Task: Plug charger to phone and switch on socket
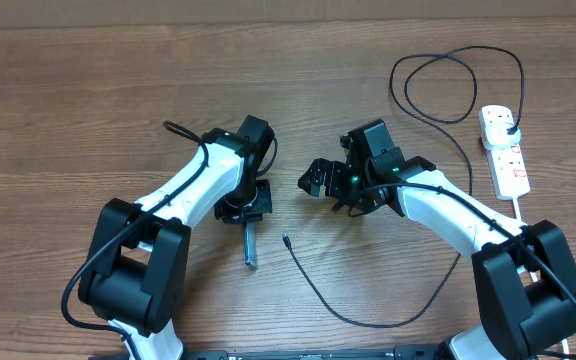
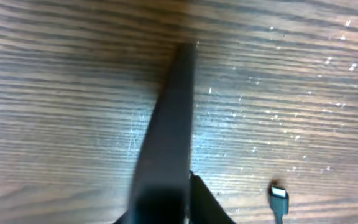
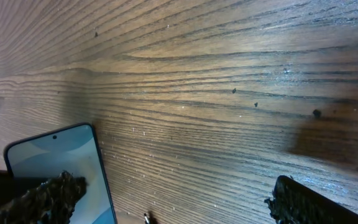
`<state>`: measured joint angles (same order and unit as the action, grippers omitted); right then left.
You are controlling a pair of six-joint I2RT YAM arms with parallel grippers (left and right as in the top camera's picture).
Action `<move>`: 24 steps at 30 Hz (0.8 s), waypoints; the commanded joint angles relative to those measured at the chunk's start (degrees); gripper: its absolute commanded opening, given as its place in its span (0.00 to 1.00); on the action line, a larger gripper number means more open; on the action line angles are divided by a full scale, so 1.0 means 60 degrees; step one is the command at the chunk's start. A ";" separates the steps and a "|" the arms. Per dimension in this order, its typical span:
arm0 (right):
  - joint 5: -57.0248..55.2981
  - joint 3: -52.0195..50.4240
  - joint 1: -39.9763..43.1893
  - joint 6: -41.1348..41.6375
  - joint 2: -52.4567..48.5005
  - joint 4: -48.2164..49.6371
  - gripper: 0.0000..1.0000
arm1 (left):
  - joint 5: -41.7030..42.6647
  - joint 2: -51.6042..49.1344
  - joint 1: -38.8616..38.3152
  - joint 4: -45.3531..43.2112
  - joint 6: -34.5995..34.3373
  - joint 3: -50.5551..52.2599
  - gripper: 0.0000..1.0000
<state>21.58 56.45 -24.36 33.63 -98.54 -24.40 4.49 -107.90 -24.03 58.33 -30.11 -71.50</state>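
The phone stands on its long edge on the table and shows as a thin dark bar from overhead. My left gripper is shut on it. In the left wrist view the phone is a dark edge-on slab between the fingers. Its light-blue screen faces the right wrist camera. My right gripper is open and empty just right of the phone, its fingers wide apart. The charger's connector tip lies loose on the table and also shows in the left wrist view. The socket lies at the far right.
The charger's black cable curves along the front of the table, runs up the right side, loops at the back and ends in a black plug in the socket. The socket's thick white cord runs toward the right arm base.
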 commanded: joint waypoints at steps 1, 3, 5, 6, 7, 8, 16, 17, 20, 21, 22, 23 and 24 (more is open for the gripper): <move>-0.0091 -0.0080 0.0000 -0.0084 0.0066 0.0076 1.00 | -0.0106 0.0051 -0.0047 0.0055 -0.0091 -0.0590 0.06; -0.0091 -0.0080 0.0000 -0.0084 0.0066 0.0076 1.00 | -0.0106 0.0051 -0.0066 -0.0015 -0.0095 -0.0630 0.04; -0.0091 -0.0080 0.0000 -0.0087 0.0066 0.0073 1.00 | -0.0109 0.0051 -0.0066 -0.0011 -0.0095 -0.0627 0.04; -0.0091 -0.0080 0.0000 -0.0087 0.0066 0.0073 1.00 | -0.0106 0.0051 -0.0066 -0.0007 -0.0095 -0.0623 0.04; -0.0091 -0.0080 0.0000 -0.0087 0.0066 0.0073 1.00 | -0.0106 0.0051 -0.0066 -0.0007 -0.0095 -0.0619 0.04; -0.0091 -0.0080 0.0000 -0.0087 0.0066 0.0073 1.00 | -0.0106 0.0051 -0.0062 -0.0007 -0.0095 -0.0619 0.04; -0.0091 -0.0076 0.0018 -0.0087 0.0066 0.0364 1.00 | -0.0066 0.0051 -0.0062 -0.0011 -0.0095 -0.0619 0.04; -0.0091 -0.0080 0.0018 -0.0087 0.0066 0.0342 1.00 | -0.0058 0.0051 -0.0062 -0.0007 -0.0095 -0.0616 0.06; -0.0087 -0.0080 0.0018 -0.0084 0.0066 0.0131 1.00 | 0.0036 0.0051 -0.0066 0.0062 -0.0098 -0.0616 0.20; -0.0091 -0.0080 0.0018 -0.0084 0.0066 0.0102 1.00 | 0.0047 0.0051 -0.0066 0.0095 -0.0098 -0.0612 0.22; -0.0091 -0.0080 0.0018 -0.0084 0.0066 0.0102 1.00 | 0.0044 0.0051 -0.0066 0.0146 -0.0098 -0.0608 0.22; -0.0091 -0.0080 0.0018 -0.0084 0.0066 0.0102 1.00 | 0.0040 0.0051 -0.0066 0.0178 -0.0098 -0.0605 0.22; -0.0091 -0.0080 0.0018 -0.0084 0.0066 0.0106 1.00 | 0.0040 0.0051 -0.0066 0.0200 -0.0098 -0.0597 0.21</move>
<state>21.63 56.40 -24.36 33.58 -98.54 -23.86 4.29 -107.90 -24.03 58.94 -30.11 -74.00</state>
